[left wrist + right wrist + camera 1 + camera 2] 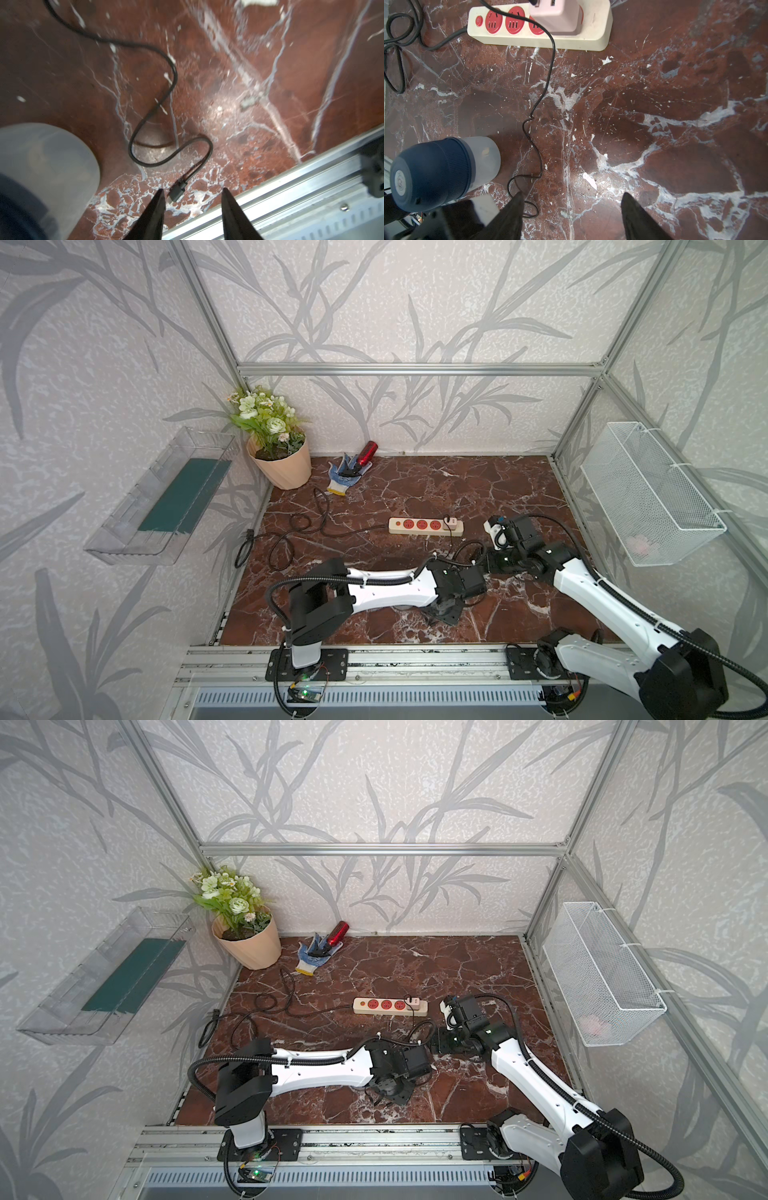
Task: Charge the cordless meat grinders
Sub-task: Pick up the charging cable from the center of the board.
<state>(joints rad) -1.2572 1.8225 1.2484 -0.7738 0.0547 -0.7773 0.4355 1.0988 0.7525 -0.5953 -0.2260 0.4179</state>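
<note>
The cordless meat grinder (pixel 433 172), dark blue dome over a clear bowl, stands upright on the marble; its bowl (pixel 47 158) also fills a corner of the left wrist view. My left arm (pixel 386 593) hides it in both top views. A pink adapter (pixel 556 18) sits in the power strip (pixel 424 526), and its thin black cable (pixel 536 151) snakes past the grinder. The cable's plug (pixel 176 192) lies on the table between my left gripper's (pixel 193 189) open fingers, close to one fingertip. My right gripper (pixel 573 193) is open and empty, with a cable loop beside one finger.
A flower pot (pixel 280 464), a work glove (pixel 340 479) and a red bottle (pixel 366 454) sit at the back left. The strip's thick cord (pixel 291 531) coils on the left. A wire basket (pixel 648 493) hangs on the right wall. The aluminium front rail (pixel 291 197) runs beside the left gripper.
</note>
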